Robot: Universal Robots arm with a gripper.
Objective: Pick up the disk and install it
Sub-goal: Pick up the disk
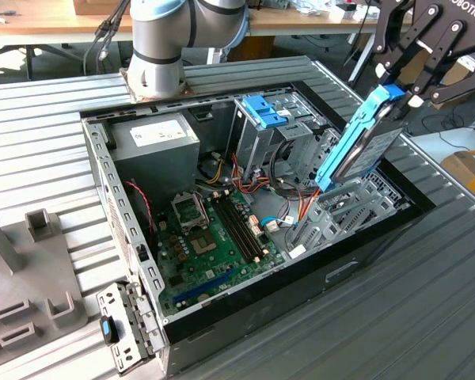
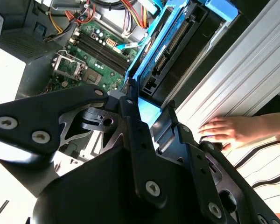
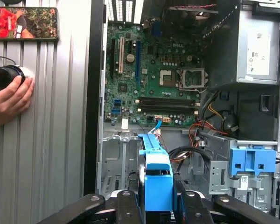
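Bright, even light; glare whitens the ribbed table (image 2: 233,79).

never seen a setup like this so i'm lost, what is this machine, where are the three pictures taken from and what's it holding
This is a robot arm working over an open computer case lying on a ribbed metal table. Its hand is shut on the disk, a black drive in a blue carrier, held tilted over the case. The green motherboard lies inside. The exterior view comes from a camera standing off the arm; both wrist views come from cameras riding on the arm, looking past the hand into the case. A person's hand lies on the table beside the case.
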